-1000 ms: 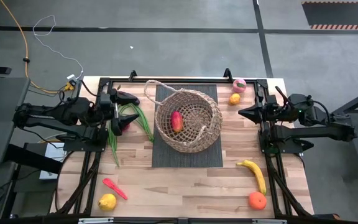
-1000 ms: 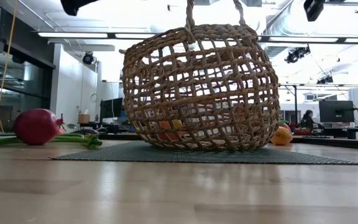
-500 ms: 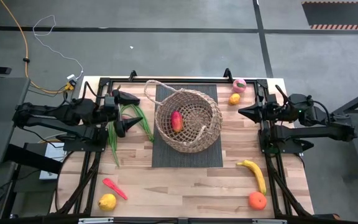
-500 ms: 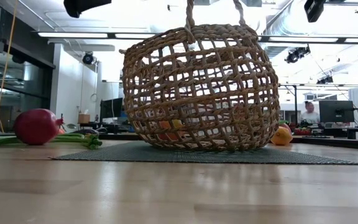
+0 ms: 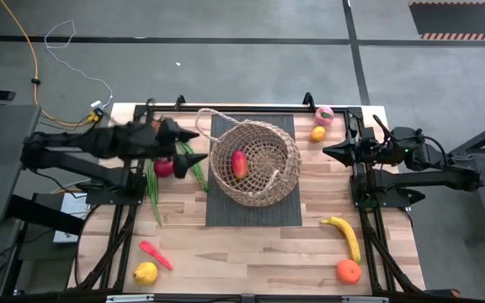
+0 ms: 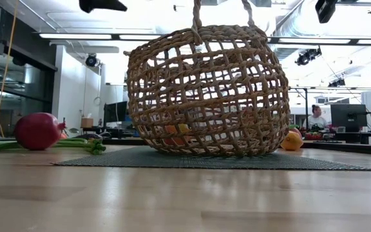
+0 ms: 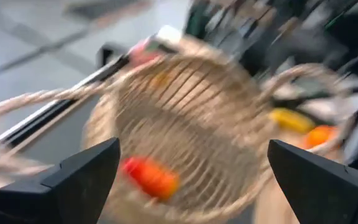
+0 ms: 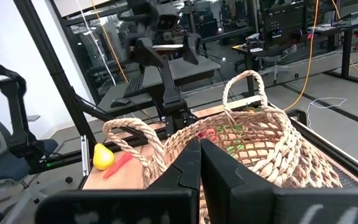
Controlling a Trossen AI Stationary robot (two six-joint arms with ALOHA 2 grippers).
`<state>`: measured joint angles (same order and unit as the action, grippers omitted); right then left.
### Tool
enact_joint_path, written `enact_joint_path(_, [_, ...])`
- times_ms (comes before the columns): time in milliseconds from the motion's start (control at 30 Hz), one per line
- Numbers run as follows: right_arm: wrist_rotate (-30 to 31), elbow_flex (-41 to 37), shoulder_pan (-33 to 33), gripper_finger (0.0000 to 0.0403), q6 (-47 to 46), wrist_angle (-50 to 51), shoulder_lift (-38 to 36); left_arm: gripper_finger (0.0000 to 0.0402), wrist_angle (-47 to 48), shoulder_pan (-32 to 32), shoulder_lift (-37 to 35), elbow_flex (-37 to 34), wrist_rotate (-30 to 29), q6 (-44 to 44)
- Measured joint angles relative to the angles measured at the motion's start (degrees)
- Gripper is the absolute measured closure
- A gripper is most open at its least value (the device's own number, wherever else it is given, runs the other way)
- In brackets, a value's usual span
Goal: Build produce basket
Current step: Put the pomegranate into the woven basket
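The left claw (image 5: 185, 145) is hanging wide open and empty beside the basket (image 5: 254, 162); the right claw (image 5: 327, 152) is waiting closed, empty.

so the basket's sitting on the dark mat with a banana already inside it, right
Not quite. The basket does sit on the dark mat, but the piece inside is a red-orange fruit, not a banana. The banana lies on the bare table near the right arm, as the high view shows.
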<state>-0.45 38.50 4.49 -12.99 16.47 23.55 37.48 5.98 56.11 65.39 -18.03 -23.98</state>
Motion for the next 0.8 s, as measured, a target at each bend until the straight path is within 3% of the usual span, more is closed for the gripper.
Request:
enact_joint_path(167, [0.0, 0.0, 0.0, 0.0403, 0.0, 0.5, 0.0, 0.0006, 25.8, 4.3, 8.7, 14.9, 0.6, -2.6])
enact_joint_path(333, [-0.5, 0.0, 0.0, 0.0403, 0.0, 1.7, 0.0, 0.0007, 40.5, 8.3, 12.4, 16.7, 5.6, -4.4])
enact_joint_path(467, [-0.7, 0.0, 0.0, 0.0403, 0.0, 1.7, 0.0, 0.0007, 44.5, 10.6, 12.8, 11.7, 6.1, -5.6])
enact_joint_path(800, [-0.7, 0.0, 0.0, 0.0403, -0.1, 1.7, 0.0, 0.0007, 35.5, 16.7, 8.1, -12.7, 10.1, -13.8])
